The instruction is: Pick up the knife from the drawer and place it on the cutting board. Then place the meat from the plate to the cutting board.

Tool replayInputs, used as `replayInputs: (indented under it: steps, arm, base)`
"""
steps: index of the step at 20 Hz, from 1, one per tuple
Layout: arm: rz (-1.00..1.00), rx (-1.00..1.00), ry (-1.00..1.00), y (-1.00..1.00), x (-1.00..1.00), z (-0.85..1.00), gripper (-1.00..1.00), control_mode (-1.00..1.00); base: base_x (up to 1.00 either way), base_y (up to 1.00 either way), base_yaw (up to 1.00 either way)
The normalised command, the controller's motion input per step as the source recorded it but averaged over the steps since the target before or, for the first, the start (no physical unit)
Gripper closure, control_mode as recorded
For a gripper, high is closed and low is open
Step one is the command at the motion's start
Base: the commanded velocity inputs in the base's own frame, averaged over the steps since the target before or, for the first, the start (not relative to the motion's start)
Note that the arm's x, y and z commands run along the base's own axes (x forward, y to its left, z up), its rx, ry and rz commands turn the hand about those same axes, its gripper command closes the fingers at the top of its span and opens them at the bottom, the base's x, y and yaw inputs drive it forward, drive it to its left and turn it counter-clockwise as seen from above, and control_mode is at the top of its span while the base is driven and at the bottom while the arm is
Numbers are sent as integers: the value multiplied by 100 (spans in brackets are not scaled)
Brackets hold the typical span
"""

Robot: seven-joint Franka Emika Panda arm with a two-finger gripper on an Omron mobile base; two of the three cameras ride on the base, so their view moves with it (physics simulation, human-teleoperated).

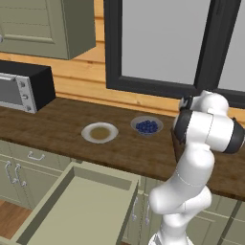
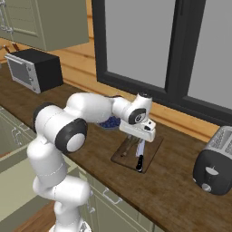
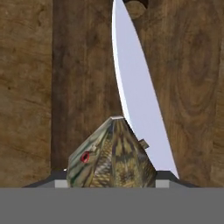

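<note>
So the drawer [image 1: 79, 210] is hanging open up front. On the bench [image 2: 181, 195], the pincer [image 2: 136, 144] sits low over the board [image 2: 152, 152], clenched around the meat [image 3: 111, 155]. The knife [image 2: 140, 156] lies on the board right next to it. Further back are the plate [image 1: 99, 132] and a bowl of berries [image 1: 147, 126].

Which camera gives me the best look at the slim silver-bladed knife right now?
The right base view: the slim silver-bladed knife lies whole on the dark brown wooden cutting board, pale blade and dark handle both clear. The hand view shows its blade close up, the handle end cut off. In the left base view, the arm covers that spot.
</note>
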Motion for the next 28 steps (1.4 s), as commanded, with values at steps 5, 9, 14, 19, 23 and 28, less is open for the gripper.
replayInputs:
  steps: [5, 9, 14, 19, 23, 28]
  arm:
    - [10, -9, 0, 24, 6, -25, 100, -100]
    - [9, -3, 0, 1, 11, -19, -100, -100]
    - [3, 0, -3, -13, 22, -2, -100, -100]
    - [0, -1, -8, 13, 14, 49, -100, -100]
    - [1, -6, -14, 58, -29, 84, -100, -100]
    - [13, -34, -6, 100, -72, 58, -100, -100]
  base:
    - [0, 0, 0]
    - [0, 0, 0]
    - [0, 0, 0]
    - [0, 0, 0]
    - [0, 0, 0]
    - [0, 0, 0]
